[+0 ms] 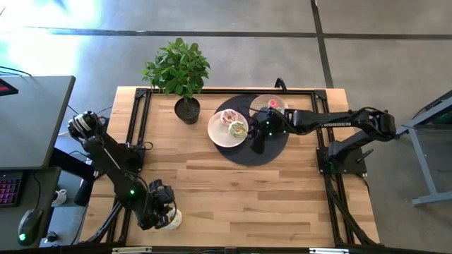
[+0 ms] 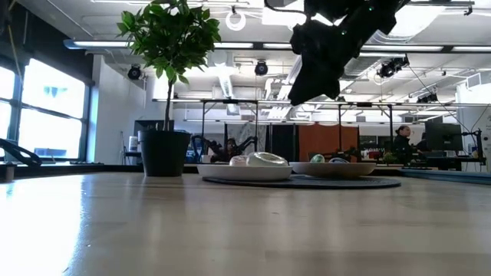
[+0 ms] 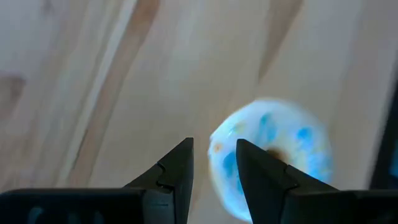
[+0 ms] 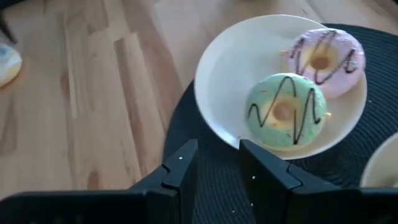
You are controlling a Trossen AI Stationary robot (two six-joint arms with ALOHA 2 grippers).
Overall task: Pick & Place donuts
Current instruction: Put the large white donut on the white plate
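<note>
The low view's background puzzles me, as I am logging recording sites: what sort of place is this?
Probably a robotics lab or open workshop. Behind the light wooden table run exposed ceiling ducts, metal-framed workbenches and a person seated at a monitor. A potted green plant stands on the table.

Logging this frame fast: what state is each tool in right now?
Left tool: open, empty, above the blue-speckled white donut on the table.
Right tool: open, empty, over the dark mat beside the white plate.
</note>
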